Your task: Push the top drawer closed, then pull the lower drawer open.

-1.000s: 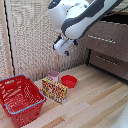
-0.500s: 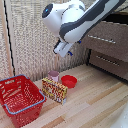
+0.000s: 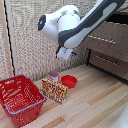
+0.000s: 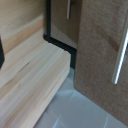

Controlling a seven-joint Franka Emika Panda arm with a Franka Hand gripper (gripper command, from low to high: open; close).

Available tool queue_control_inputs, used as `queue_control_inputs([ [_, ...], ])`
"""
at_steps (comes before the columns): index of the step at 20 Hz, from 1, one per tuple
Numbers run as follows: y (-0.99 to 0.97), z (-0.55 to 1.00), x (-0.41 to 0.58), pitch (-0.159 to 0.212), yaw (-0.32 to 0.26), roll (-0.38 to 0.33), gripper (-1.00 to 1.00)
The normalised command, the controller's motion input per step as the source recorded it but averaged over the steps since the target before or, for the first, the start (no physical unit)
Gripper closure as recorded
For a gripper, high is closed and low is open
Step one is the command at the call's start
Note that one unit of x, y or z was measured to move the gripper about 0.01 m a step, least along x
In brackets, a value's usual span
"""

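Landmark: the cabinet [image 3: 107,47], at the exterior view's right.

- The top drawer [image 3: 104,41] is seen as the upper brown front of the cabinet, with a slim silver bar handle [image 3: 102,39]. A dark strip above the front suggests it is not yet pushed home.
- The lower drawer [image 3: 108,62] lies directly beneath it, with a like front and a like bar.
- The gripper [image 3: 63,53] hangs off the cabinet's front, well apart from both handles, above the wooden floor. Finger spread is wide, though the fingertips are blurred.
- In the wrist view a brown, finely grained panel [image 4: 102,55] with a thin vertical metal bar [image 4: 120,55] is shown beside pale planking.

Risks, as judged:
- The two fronts are near-identical; the wrong one could be addressed.
- The bars are thin and smooth, so slipping off during the pull is likely if they are caught shallowly.
- A push given off-centre on the wide front could rack it.
- A red basket [image 3: 20,97], a printed carton [image 3: 54,90], a pink cup [image 3: 53,76] and a red bowl [image 3: 69,81] stand out from the cabinet, under the arm; a low swing could knock them.
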Motion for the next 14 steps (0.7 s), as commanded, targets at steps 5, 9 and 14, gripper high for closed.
queue_control_inputs([
  [5, -0.47, 0.04, 0.000, -0.094, 0.113, -0.210, -1.00],
  [9, -0.63, 0.00, 0.009, -0.015, 0.092, -0.179, -1.00],
  [14, -0.64, 0.03, 0.015, 0.000, 0.068, -0.166, -1.00],
])
